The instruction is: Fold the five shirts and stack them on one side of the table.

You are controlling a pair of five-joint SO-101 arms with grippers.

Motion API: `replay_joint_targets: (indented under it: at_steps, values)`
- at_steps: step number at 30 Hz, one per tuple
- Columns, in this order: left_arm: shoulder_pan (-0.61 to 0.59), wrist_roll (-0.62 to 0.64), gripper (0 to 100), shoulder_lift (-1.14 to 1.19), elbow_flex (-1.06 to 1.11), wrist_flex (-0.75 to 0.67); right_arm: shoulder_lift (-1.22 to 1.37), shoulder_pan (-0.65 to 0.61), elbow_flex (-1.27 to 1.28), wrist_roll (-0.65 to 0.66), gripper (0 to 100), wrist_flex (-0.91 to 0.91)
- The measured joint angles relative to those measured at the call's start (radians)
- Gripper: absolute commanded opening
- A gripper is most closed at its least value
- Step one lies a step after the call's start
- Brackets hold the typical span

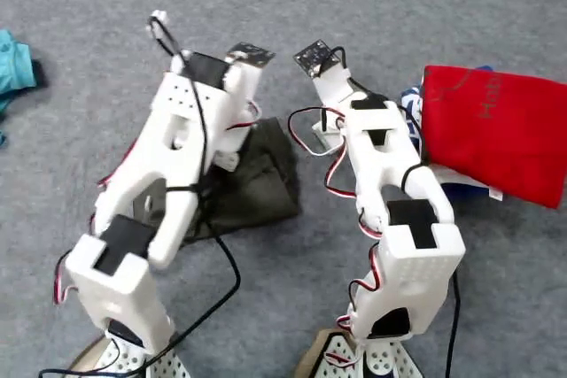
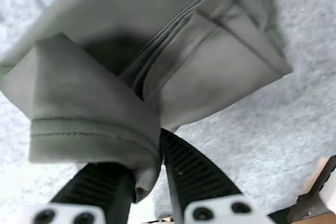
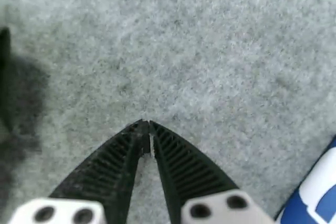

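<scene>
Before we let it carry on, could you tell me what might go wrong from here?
The left gripper pinches only a hemmed edge of the dark shirt; lifted, its loose folds may open.
The right gripper is shut on nothing, so the shirt would hang from one side.
The red shirt lies beside the right arm; a swing could shove it.

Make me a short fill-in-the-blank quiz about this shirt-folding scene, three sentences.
1. The left hand is ____ on the dark shirt.
2. The right hand holds ____.
3. The stack's top shirt is ____.
Missing words: shut; nothing; red.
</scene>
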Motion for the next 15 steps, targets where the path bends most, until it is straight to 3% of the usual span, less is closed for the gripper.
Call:
replay_joint_targets:
  at_steps: [15]
  values:
    - [0.071, 0.149, 2, 0.212, -0.213, 0.000, 0.000, 0.044, 0.000, -0.064, 0.2, 0.000]
